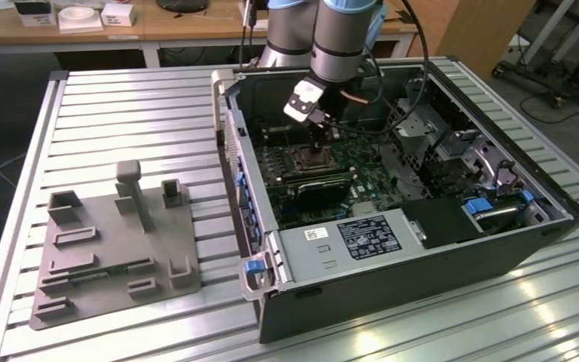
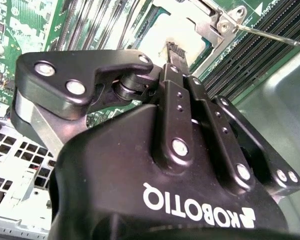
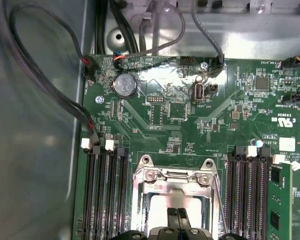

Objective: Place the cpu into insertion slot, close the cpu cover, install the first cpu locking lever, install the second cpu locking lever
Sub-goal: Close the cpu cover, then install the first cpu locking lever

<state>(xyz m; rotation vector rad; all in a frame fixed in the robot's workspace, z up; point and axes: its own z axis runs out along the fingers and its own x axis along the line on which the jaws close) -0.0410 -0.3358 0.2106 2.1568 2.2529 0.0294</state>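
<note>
In the exterior view my gripper (image 1: 317, 142) reaches down inside the open computer case, right over the insertion slot (image 1: 310, 161) on the green motherboard. The cpu (image 3: 157, 212) lies flat in the slot, its silvery face showing through the window of the cpu cover (image 3: 140, 200), which lies down around it. My fingertips (image 3: 173, 216) stand together on or just above that face, with nothing between them. In the second wrist view the shut fingers (image 2: 182, 95) point at the bright cpu (image 2: 162, 32). A thin wire locking lever (image 3: 218, 200) runs along one side of the cover.
Long memory slots (image 3: 102, 195) flank the socket on both sides. Black cables (image 3: 50, 95) loop along the case wall. A grey label-bearing box (image 1: 368, 235) sits in the case's near end. A grey fixture plate (image 1: 108, 256) lies on the slatted table, at the exterior view's left.
</note>
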